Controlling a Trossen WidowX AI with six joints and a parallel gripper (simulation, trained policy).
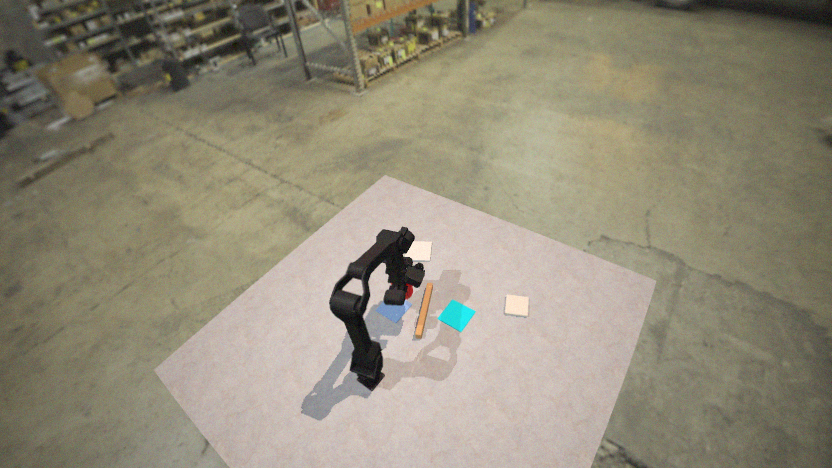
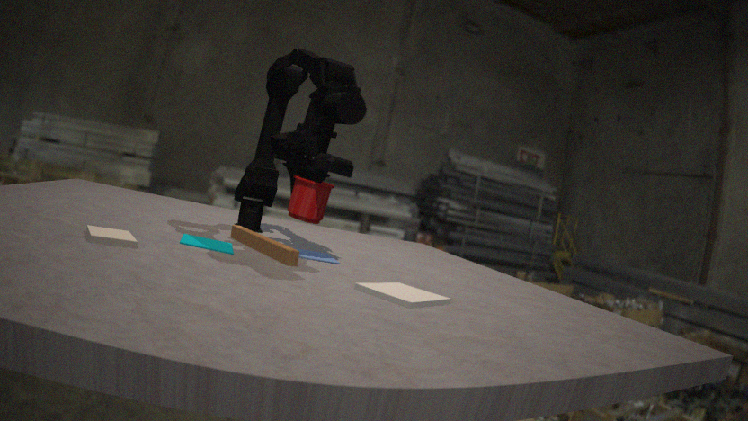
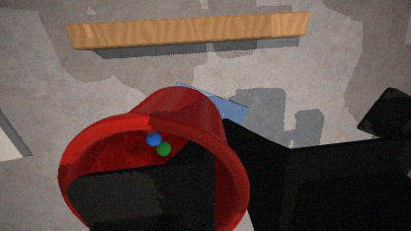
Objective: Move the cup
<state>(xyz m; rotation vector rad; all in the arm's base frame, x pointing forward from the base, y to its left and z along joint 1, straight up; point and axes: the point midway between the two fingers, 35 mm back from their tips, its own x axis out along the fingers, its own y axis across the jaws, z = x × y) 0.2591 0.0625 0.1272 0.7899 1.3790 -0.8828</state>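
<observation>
a red cup, slightly tilted, in the gripper above the table

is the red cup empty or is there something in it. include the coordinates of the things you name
Not empty: the wrist view shows blue and green marbles (image 3: pixel 158 143) inside the cup (image 1: pixel 409 291) (image 2: pixel 310 200) (image 3: pixel 178 101).

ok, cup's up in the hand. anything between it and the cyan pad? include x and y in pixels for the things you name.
Yes: the wooden bar (image 1: pixel 424 310) (image 2: pixel 263 245) (image 3: pixel 188 31) lies on the table between the blue pad (image 1: pixel 393 310) (image 2: pixel 320 256) (image 3: pixel 232 110) and the cyan pad (image 1: pixel 456 315) (image 2: pixel 207 244). The red cup (image 1: pixel 409 291) (image 2: pixel 310 200) (image 3: pixel 185 106) hangs on the blue pad's side, so it likely must cross over the bar.
</observation>
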